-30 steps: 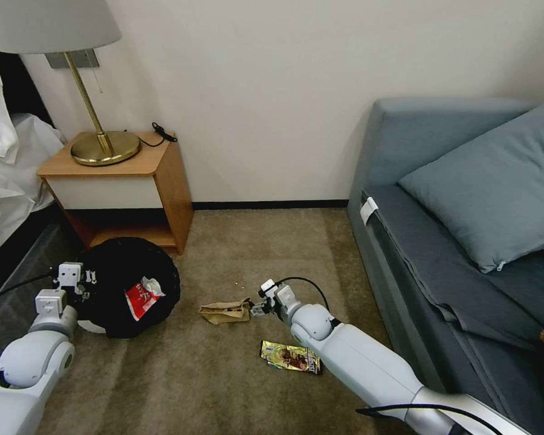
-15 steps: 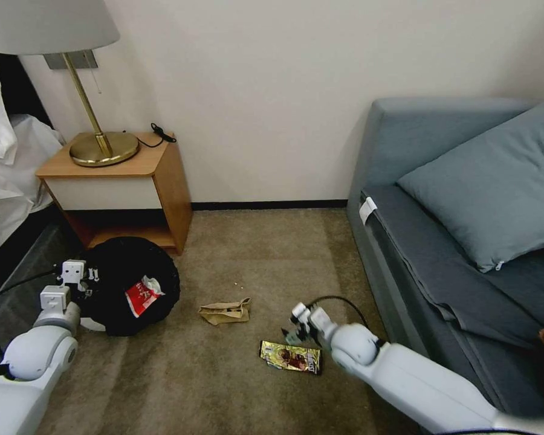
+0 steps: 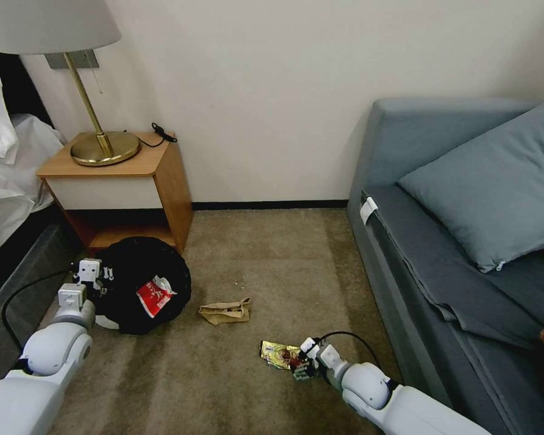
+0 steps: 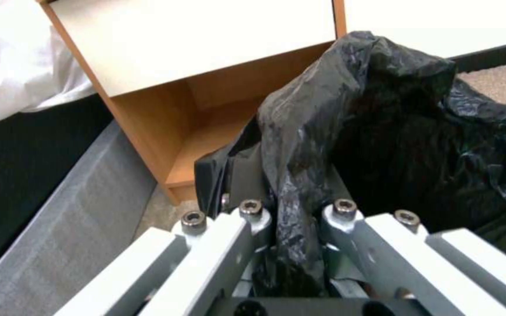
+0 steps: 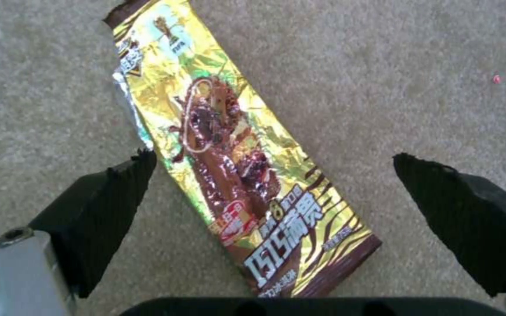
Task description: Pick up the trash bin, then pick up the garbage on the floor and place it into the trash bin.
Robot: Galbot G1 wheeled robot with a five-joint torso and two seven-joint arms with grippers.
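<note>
The right hand (image 5: 270,193) is wide open, low over the carpet floor (image 3: 242,374), with one finger on each side of the shiny gold candy wrapper (image 5: 229,175). The wrapper lies flat on the floor, close to the front of the grey sofa (image 3: 441,241). The left hand (image 4: 294,219) is shut tight on the black bag at the rim of the trash bin (image 3: 140,284), which is by the wooden nightstand (image 3: 127,187). A red-and-white snack packet (image 3: 155,295) is already inside the bin. A crumpled brown paper bag (image 3: 226,312) lies on the floor between the bin and the wrapper. The step looks like picking up the wrapper. Next, the right hand likely needs to go down and pinch it, which may be tricky because it is so thin and flat.
</note>
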